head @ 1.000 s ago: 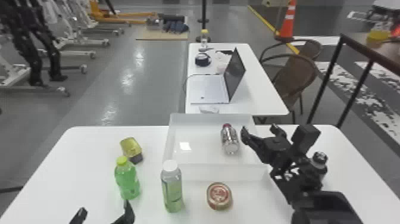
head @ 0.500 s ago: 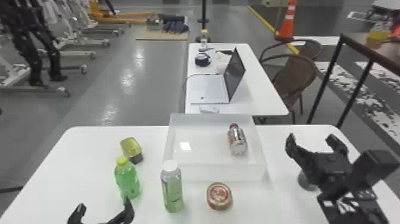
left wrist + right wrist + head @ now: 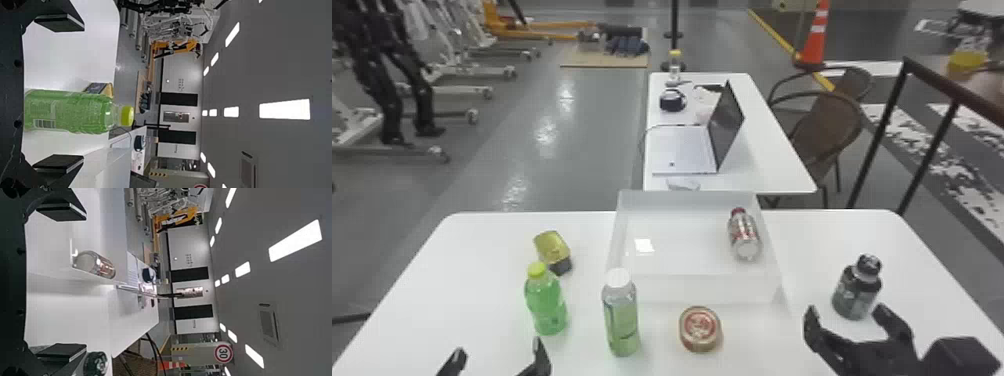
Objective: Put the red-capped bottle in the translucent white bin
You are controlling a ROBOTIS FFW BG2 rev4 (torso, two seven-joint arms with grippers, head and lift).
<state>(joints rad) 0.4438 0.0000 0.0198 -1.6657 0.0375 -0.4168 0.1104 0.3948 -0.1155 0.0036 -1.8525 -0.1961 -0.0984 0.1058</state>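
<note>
The red-capped bottle (image 3: 744, 235) lies on its side inside the translucent white bin (image 3: 692, 290), along the bin's right wall, its cap pointing away from me. My right gripper (image 3: 847, 320) is open over the table, right of the bin and in front of the dark bottle. In the right wrist view, that gripper (image 3: 62, 282) has its fingers wide apart, and the red-capped bottle (image 3: 94, 264) lies beyond them. At the front left edge my left gripper (image 3: 497, 360) is parked; in the left wrist view this gripper (image 3: 58, 94) is open with a green bottle between and beyond its fingers.
A yellow-lidded green bottle (image 3: 545, 300) and a yellow and black item (image 3: 553, 250) are left of the bin. A white-capped bottle (image 3: 622, 315) and a round tin (image 3: 700, 328) stand before it. The dark bottle (image 3: 857, 290) stands at the right. Behind is another table with a laptop (image 3: 684, 147).
My right gripper has drawn back from beside the bin toward the right and the front. The red-capped bottle has shifted and turned slightly rightward in the bin. My left gripper has barely moved.
</note>
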